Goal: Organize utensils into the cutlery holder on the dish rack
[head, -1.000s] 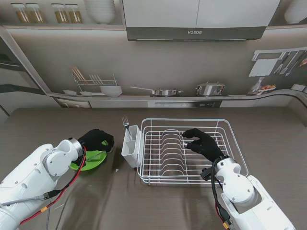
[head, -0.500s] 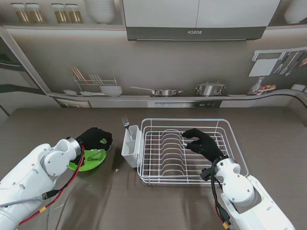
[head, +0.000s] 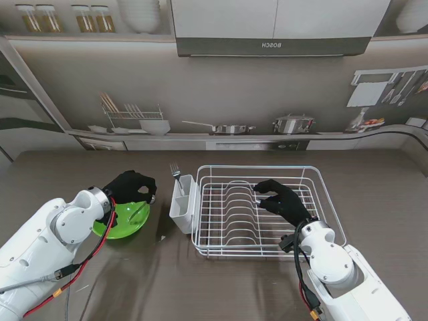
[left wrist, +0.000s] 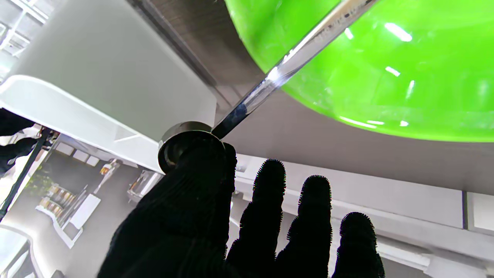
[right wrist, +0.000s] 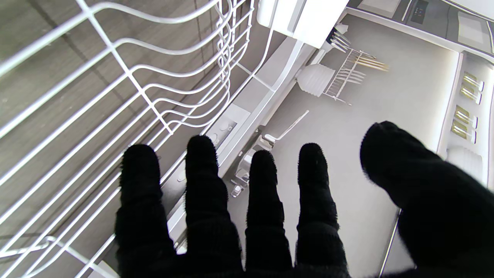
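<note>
Left hand [head: 131,186] pinches a spoon [head: 140,208] over the green plate [head: 124,223], beside the cutlery holder [head: 180,204]; right hand [head: 281,200] hovers spread over the dish rack [head: 321,194]. Wrist view: thumb [left wrist: 200,170] grips the spoon's bowl [left wrist: 181,139]. Right fingers [right wrist: 204,181] splayed.

Here is what you can count:
Dish rack [head: 267,175]: one
Cutlery holder [head: 181,206]: one
Fork [head: 176,175]: one
Spoon [left wrist: 270,79]: one
Green plate [head: 124,224]: one
</note>
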Available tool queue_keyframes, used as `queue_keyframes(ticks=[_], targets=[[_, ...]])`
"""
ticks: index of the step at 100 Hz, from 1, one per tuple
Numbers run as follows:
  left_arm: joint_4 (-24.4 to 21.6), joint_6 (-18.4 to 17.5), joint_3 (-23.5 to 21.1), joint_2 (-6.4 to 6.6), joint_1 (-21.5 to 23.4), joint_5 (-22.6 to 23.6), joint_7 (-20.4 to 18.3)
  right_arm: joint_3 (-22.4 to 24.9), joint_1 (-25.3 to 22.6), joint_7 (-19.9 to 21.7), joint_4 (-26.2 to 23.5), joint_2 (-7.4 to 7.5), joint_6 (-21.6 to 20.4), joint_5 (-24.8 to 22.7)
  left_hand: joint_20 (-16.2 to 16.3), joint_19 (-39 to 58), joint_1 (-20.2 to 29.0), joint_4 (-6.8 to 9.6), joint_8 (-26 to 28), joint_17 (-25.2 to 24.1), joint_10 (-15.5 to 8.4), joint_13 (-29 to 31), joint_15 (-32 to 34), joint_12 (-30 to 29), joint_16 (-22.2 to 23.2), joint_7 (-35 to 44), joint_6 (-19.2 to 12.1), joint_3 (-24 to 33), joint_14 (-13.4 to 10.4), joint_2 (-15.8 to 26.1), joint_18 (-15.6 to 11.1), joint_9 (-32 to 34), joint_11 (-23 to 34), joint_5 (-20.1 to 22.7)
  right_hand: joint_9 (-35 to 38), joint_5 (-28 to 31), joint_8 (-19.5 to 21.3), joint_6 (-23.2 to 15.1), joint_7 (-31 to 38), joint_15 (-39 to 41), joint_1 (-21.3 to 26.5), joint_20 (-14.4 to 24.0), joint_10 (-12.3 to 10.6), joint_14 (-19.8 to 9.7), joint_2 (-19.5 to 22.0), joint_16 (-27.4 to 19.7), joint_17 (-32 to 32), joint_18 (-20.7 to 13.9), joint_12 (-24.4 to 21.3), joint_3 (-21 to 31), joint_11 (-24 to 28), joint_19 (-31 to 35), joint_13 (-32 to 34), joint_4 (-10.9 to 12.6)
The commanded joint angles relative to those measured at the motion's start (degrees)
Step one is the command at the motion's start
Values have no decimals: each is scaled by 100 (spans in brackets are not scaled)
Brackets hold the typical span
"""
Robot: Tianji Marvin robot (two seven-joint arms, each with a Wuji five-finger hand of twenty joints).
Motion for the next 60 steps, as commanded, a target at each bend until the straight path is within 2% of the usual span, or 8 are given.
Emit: queue_keyframes(ticks=[1, 17, 43, 60], targets=[[-161, 19, -67, -35, 19, -35, -76, -19, -19, 76, -18, -25, -1, 10, 83, -84, 194, -2, 337, -102, 46, -64, -84, 72, -48, 577, -486, 475, -13, 109, -95, -86, 80, 505, 23, -123, -164, -28, -63, 68, -216, 82, 3, -60, 102, 36, -24, -221, -53, -28, -52, -76, 82, 154], [-403, 70, -242, -33, 134, -110, -167, -15, -18, 81, -16, -25, 8, 15, 93, -80, 43, -103, 442, -92, 21, -55, -33, 226, -6, 614, -513, 754, -64, 38, -115, -65, 175, 529, 16, -121, -163, -17, -62, 68, -209, 81, 10, -58, 103, 36, -33, -230, -54, -31, -55, -80, 81, 156], [-782, 189, -515, -57, 397, -226, -166, -14, -17, 84, -16, -23, 6, -2, 106, -82, -17, -137, 453, -126, 44, -37, 65, 321, 68, 615, -533, 851, -126, 4, -121, -33, 249, 548, 24, -123, -164, -27, -64, 70, -211, 83, 13, -56, 100, 37, -26, -231, -55, -32, -55, -79, 87, 156], [-1040, 265, -612, -108, 500, -532, -120, -25, -14, 82, -15, -24, 9, 5, 131, -63, -24, -130, 409, -128, 68, -75, 118, 351, 124, 554, -495, 883, -134, 1, -204, -68, 234, 569, 17, -127, -165, -27, -67, 68, -220, 83, 11, -53, 104, 37, -32, -223, -54, -35, -56, -83, 84, 155]])
